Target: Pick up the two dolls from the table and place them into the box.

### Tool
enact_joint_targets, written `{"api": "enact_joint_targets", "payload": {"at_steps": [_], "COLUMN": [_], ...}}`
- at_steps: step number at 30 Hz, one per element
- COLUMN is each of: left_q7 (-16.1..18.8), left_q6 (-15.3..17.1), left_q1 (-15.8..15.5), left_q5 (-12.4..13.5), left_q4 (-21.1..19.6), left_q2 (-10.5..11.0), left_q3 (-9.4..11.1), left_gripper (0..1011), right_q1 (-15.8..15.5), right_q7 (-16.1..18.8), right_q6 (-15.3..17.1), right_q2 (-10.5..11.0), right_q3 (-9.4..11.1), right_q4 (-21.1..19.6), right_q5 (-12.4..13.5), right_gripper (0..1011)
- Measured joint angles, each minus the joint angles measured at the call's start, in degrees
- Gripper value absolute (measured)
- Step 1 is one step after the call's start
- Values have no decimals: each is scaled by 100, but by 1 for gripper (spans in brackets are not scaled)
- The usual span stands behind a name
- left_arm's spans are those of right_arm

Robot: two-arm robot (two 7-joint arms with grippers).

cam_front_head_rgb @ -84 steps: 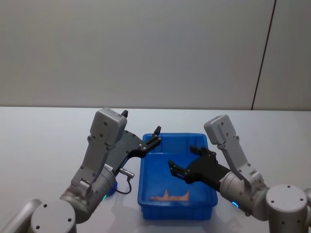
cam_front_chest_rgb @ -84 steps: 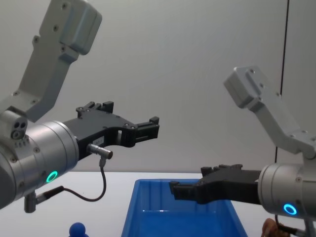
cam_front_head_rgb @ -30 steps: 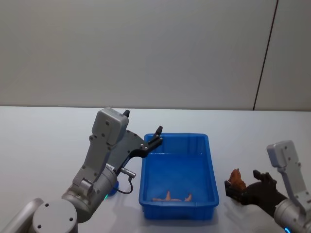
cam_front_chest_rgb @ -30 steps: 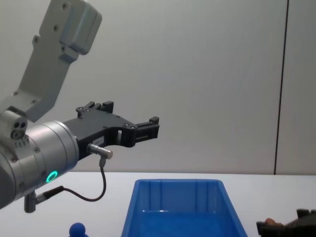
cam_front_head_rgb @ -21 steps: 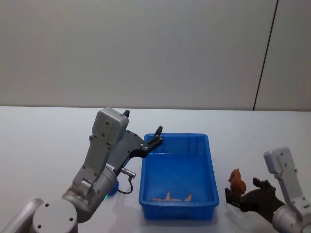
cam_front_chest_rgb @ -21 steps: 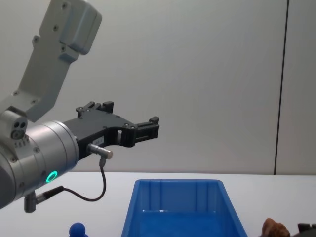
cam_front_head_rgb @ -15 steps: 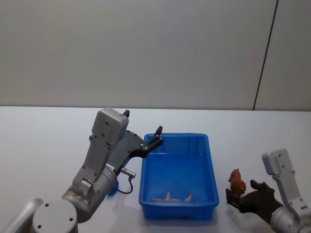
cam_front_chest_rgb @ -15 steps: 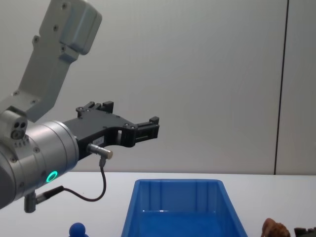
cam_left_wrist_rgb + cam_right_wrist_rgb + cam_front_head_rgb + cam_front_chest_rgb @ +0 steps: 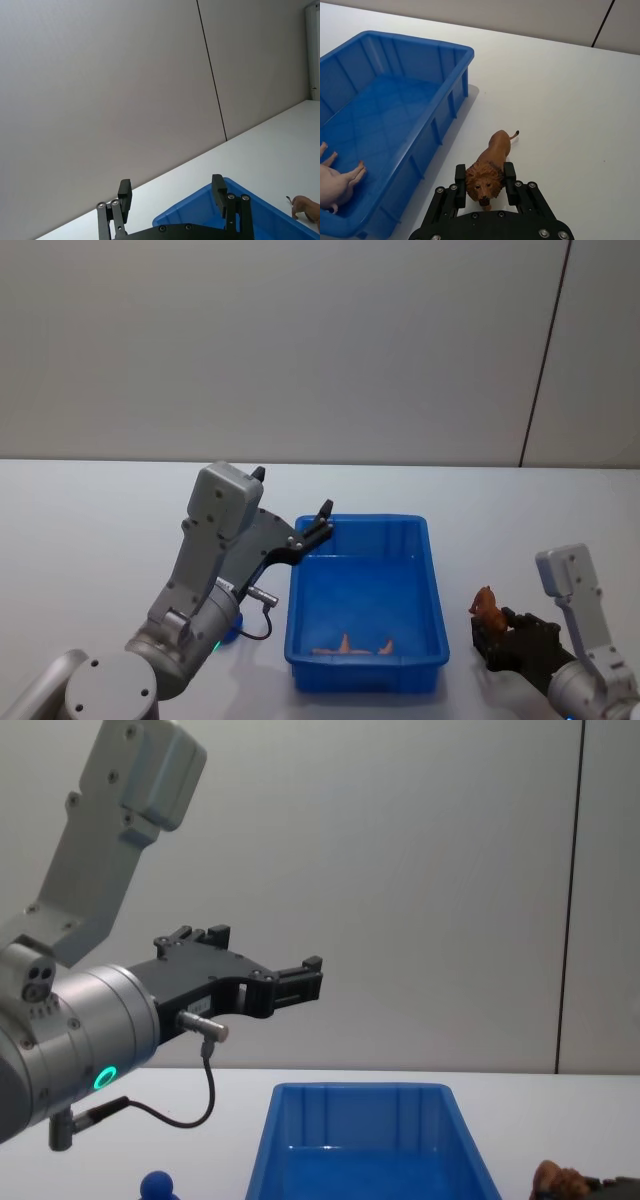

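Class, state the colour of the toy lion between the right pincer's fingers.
Reddish-brown toy lion, tawny mane; best in the right wrist view.

Light is bright, even and diffuse, falling from overhead, so the wall (image 9: 300, 340) and table (image 9: 100, 510) show no hard glare. The box (image 9: 447, 112) throws a soft-edged shadow onto the table along its side nearest the lion (image 9: 495, 150), which itself casts barely any. The box floor carries a mild pale sheen, and a green ring (image 9: 104, 1077) glows on the left arm (image 9: 60, 1040).
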Motion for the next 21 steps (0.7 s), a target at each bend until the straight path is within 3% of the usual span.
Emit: {"api": "enact_joint_targets", "payload": {"at_steps": [11, 21], "left_q7": [0, 0], "left_q6": [0, 0], "left_q1": [0, 0], "left_q5": [0, 0], "left_q4": [0, 0], "left_q2": [0, 0], "left_q3": [0, 0], "left_gripper": [1001, 1001], "right_q1": [7, 37], "right_q7": [-128, -72], "right_q6": [-183, -433], "right_q2": [-33, -20], "right_q3": [9, 42], "right_q4": [-42, -349], "right_q5": [21, -14], "right_gripper": [425, 425]}}
